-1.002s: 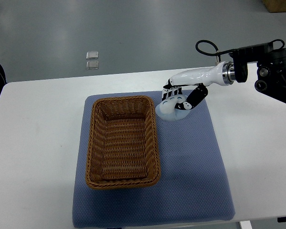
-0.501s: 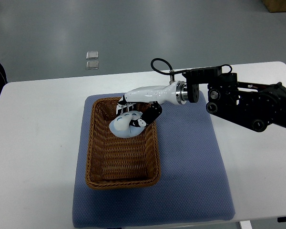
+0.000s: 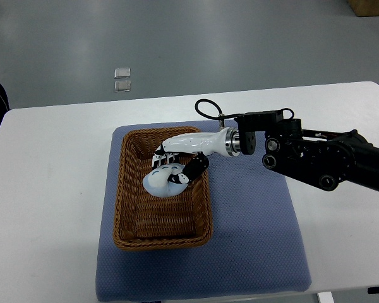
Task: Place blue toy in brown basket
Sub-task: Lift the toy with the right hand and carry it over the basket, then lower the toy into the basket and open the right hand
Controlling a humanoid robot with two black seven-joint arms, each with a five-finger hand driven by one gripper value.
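right hand (image 3: 177, 165) grasping blue toy (image 3: 159, 182) over brown basket (image 3: 162, 231) | blue mat (image 3: 252, 240) | white table (image 3: 44, 208) | grey floor (image 3: 177, 44)

A lab: bare white table (image 3: 44, 189), grey floor (image 3: 177, 44).

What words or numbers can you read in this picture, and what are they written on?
There are none to read.
The blue toy, held in the right hand over the brown basket, shows no letters.
The blue mat and white table are plain.
The two small squares on the floor are too small to show any print.
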